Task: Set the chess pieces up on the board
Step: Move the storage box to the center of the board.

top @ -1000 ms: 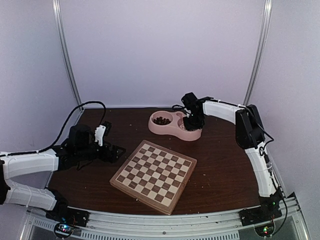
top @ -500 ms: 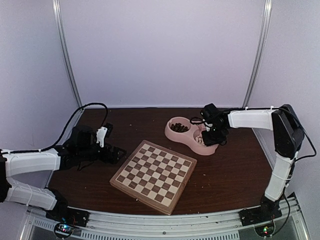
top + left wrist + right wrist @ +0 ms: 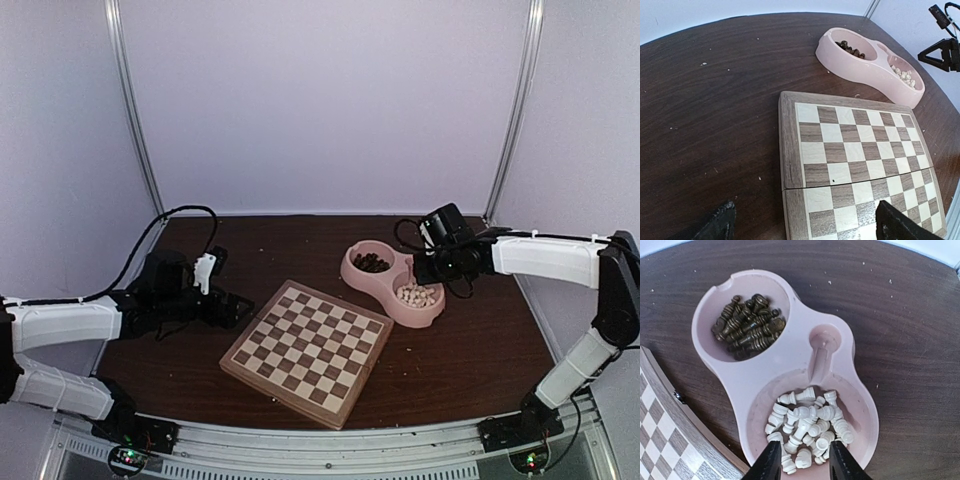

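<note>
while the checked wooden chessboard (image 3: 308, 350) left of our right gripper (image 3: 802, 460) stands bare, we hang its part-spread, empty jaws above the cream turned pieces (image 3: 807, 427) in the pink two-well bowl (image 3: 805, 352), next, we reckon, lowering to pinch one; our left gripper (image 3: 807, 225) gapes wide.

We were in a robot lab, not a home. A white left arm (image 3: 60, 325) and a white right arm (image 3: 545, 255) were bolted to a metal rail (image 3: 330, 450) at the near edge of a dark brown table (image 3: 450, 350). Plain pale walls (image 3: 320, 100) stood close around it, with thin metal poles (image 3: 130, 110) in the back corners. A black cable (image 3: 185, 210) ran to the left arm. Small lights (image 3: 125, 460) glowed by the bases.
</note>
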Controlling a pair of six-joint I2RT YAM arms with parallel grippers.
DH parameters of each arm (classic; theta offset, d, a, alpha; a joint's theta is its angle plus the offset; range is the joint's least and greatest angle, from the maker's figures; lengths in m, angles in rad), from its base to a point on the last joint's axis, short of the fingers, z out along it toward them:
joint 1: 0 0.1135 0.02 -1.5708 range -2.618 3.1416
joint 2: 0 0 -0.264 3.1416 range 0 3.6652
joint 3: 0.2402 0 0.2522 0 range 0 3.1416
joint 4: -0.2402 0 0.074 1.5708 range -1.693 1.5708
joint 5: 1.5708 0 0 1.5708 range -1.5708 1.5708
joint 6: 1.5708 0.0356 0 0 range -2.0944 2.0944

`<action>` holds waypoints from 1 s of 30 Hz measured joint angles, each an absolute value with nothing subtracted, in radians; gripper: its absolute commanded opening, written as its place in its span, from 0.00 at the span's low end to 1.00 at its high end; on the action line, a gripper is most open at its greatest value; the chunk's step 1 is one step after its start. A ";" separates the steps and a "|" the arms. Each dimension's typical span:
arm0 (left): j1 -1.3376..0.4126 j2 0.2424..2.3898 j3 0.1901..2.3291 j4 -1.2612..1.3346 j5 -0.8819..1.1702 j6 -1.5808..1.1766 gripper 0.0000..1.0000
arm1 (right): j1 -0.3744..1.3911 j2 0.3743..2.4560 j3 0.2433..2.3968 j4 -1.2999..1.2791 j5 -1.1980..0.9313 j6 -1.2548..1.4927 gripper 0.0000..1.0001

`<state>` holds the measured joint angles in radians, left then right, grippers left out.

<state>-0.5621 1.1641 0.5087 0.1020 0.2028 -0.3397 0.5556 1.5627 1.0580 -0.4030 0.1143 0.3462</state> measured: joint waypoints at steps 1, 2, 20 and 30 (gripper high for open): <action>-0.562 1.169 0.513 0.098 0.204 -0.340 0.98 | 0.557 1.544 1.038 -0.374 0.116 0.344 0.36; -0.562 1.175 0.519 0.095 0.204 -0.342 0.98 | 0.559 1.531 1.019 -0.348 0.117 0.340 0.37; -0.562 1.152 0.564 0.050 0.216 -0.345 0.98 | 0.635 1.781 1.069 -0.268 0.273 0.208 0.42; -0.562 1.152 0.564 0.050 0.217 -0.345 0.98 | 0.658 1.846 1.135 -0.327 0.427 0.189 0.41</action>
<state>-0.5621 1.1519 0.5644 0.0498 0.2173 -0.3454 0.6579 1.8458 1.1347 -0.3271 0.4274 0.1894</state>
